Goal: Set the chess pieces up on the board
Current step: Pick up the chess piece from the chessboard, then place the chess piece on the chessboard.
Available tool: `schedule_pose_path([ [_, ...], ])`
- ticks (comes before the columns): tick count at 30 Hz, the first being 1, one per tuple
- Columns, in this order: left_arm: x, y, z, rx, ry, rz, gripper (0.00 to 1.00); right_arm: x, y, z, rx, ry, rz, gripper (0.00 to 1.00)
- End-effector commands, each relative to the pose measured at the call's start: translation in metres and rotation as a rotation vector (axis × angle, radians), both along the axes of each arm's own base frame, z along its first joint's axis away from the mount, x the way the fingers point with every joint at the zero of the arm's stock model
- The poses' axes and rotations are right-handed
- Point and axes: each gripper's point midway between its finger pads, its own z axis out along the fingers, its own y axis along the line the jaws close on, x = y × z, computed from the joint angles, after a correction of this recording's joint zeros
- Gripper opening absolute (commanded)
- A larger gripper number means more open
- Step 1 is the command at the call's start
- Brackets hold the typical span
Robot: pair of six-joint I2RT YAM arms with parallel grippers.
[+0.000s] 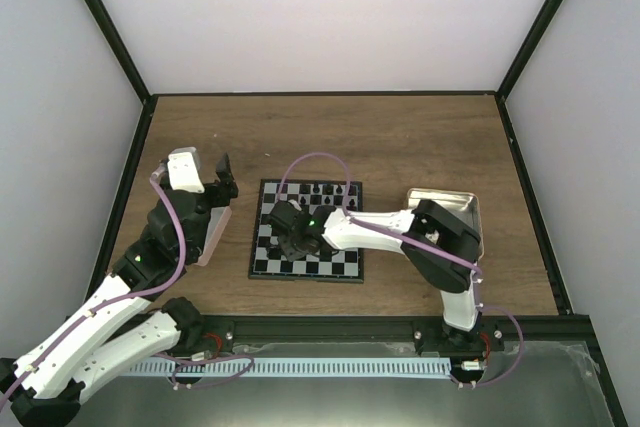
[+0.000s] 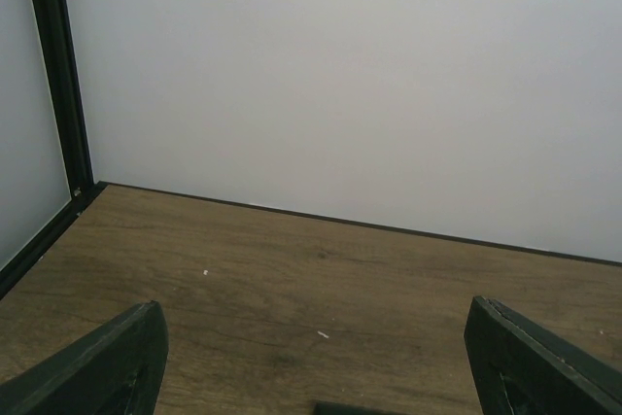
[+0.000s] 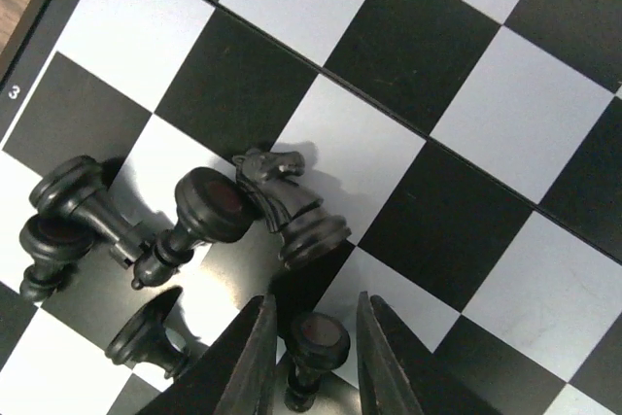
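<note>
The board point(image 1: 345, 265) lies at the table's middle, with a few black chess pieces point(image 1: 320, 190) standing on its far row. My right gripper point(image 1: 293, 237) hangs low over the board's left part. In the right wrist view its fingers point(image 3: 264, 337) stand on either side of a small black piece point(image 3: 319, 339) that lies on its side, with narrow gaps to both pads. A black knight point(image 3: 287, 201) and several other black pieces point(image 3: 209, 206) lie toppled just beyond. My left gripper point(image 1: 225, 179) hovers left of the board, open and empty point(image 2: 316, 357).
A pink tray point(image 1: 212, 237) lies partly under my left arm. A silver tray point(image 1: 465, 209) sits right of the board, behind my right arm. Black frame posts point(image 2: 58, 75) and white walls close the table. Bare wood point(image 2: 321, 279) lies ahead of the left gripper.
</note>
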Motion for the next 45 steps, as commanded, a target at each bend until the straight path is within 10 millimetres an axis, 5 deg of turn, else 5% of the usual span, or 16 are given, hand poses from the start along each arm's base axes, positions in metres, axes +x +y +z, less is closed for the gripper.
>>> schedule_pose_path([
  [1,-0.002,0.003,0.009,-0.021,-0.019,0.004,0.86,-0.006,-0.009,-0.017,-0.07,0.039,-0.081,0.23],
  [11,-0.001,0.002,0.007,-0.019,-0.016,0.0,0.86,0.0,-0.016,-0.001,-0.024,-0.001,-0.179,0.13],
  [22,-0.003,-0.028,-0.002,-0.098,0.034,-0.157,0.85,0.011,-0.011,0.067,0.406,0.006,-0.375,0.14],
  [33,-0.04,-0.129,-0.086,-0.283,0.284,-0.707,0.75,0.041,-0.03,0.123,0.81,0.136,-0.585,0.14],
  [37,-0.049,-0.14,-0.113,-0.374,0.358,-0.754,0.68,0.046,-0.037,0.142,0.934,0.175,-0.641,0.14],
  [45,-0.056,-0.157,-0.126,-0.467,0.369,-0.843,0.54,0.04,-0.049,0.146,1.059,0.296,-0.742,0.15],
])
